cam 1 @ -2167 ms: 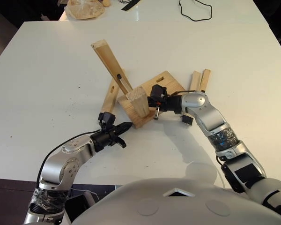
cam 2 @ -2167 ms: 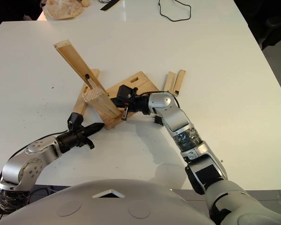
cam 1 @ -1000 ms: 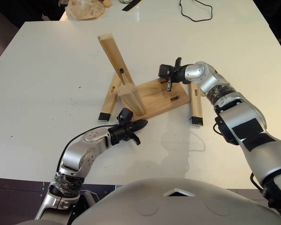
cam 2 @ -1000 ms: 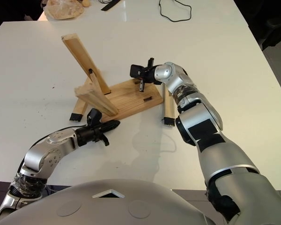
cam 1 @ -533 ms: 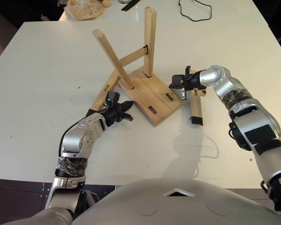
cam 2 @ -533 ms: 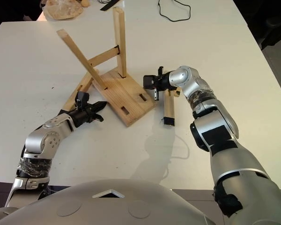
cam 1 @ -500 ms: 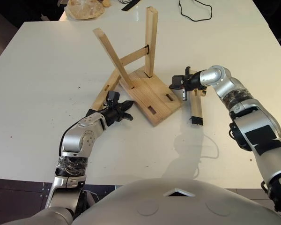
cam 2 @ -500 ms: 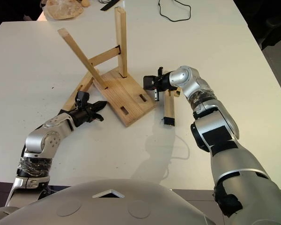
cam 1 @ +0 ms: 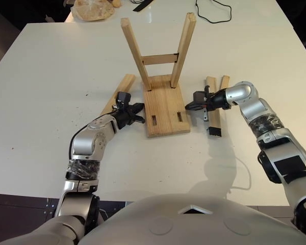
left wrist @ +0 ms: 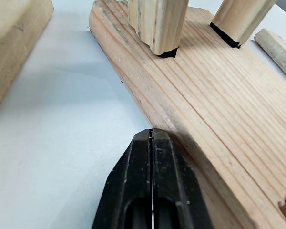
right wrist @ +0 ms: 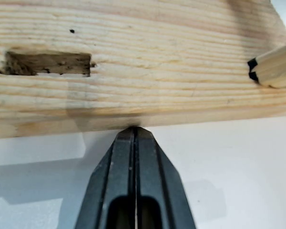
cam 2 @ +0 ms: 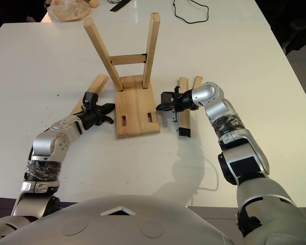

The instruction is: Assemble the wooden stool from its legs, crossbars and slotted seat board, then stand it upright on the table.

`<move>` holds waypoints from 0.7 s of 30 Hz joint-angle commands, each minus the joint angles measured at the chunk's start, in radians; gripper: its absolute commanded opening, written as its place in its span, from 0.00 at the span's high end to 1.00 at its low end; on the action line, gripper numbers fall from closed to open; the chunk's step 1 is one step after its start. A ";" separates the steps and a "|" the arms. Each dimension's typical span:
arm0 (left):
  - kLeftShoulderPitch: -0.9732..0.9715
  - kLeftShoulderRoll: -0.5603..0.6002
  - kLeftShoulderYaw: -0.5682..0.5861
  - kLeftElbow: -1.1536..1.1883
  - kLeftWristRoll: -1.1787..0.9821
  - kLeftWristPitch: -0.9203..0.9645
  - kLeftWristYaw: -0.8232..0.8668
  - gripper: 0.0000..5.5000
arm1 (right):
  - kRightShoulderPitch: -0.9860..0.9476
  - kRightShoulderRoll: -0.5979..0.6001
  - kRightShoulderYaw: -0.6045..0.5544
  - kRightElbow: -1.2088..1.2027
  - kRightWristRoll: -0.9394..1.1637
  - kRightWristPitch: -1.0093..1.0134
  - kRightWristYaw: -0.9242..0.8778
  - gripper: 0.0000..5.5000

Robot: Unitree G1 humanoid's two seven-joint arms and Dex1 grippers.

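The slotted seat board point(cam 1: 166, 104) lies flat mid-table. Two legs point(cam 1: 135, 51) stand up from its far end, joined by a crossbar point(cam 1: 160, 58). Two empty slots point(cam 1: 155, 120) show at its near end. My left gripper point(cam 1: 138, 112) is shut, its tip point(left wrist: 151, 136) against the board's left edge. My right gripper point(cam 1: 189, 108) is shut too, its tip point(right wrist: 133, 131) touching the right edge beside a slot point(right wrist: 47, 63). One loose leg point(cam 1: 117, 94) lies left of the board. A second loose leg point(cam 1: 212, 109) and a short bar point(cam 1: 223, 82) lie to the right.
A crumpled bag point(cam 1: 94, 9) and a black cable point(cam 1: 214, 10) lie on the far table. The loose leg on the right sits directly under my right gripper. Bare white tabletop point(cam 1: 51, 76) spreads to the left and along the near edge.
The board with its two legs has turned from a diagonal to square-on. Both shut grippers have followed it, the left at its left edge and the right at its right edge.
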 commanded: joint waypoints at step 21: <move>0.074 -0.161 0.215 -0.037 0.002 -0.199 0.182 1.00 | 0.335 -0.036 -0.534 -0.336 0.267 0.354 -0.603 0.87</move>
